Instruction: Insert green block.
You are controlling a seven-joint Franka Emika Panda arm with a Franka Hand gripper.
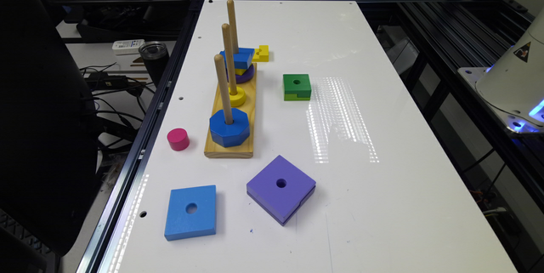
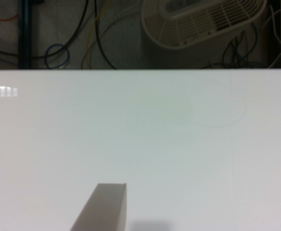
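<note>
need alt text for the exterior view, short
A green block lies alone on a white table, to the exterior view's right of a wooden three-peg stacker holding blue, yellow and purple pieces. Nearer the camera lie a purple square, a blue square and a pink cylinder.

The green block (image 1: 297,87) sits alone on the white table (image 1: 382,188), with bare surface all round it, widest toward the exterior view's right. Toward the exterior view's left stands the wooden base (image 1: 231,145) with three tall pegs (image 1: 223,88), the tallest obstacles here. A small yellow block (image 1: 261,53) lies just beside the far peg. Nearer the camera, a purple square (image 1: 280,188) and a blue square (image 1: 190,212) lie flat (low, easily passed over).
</note>
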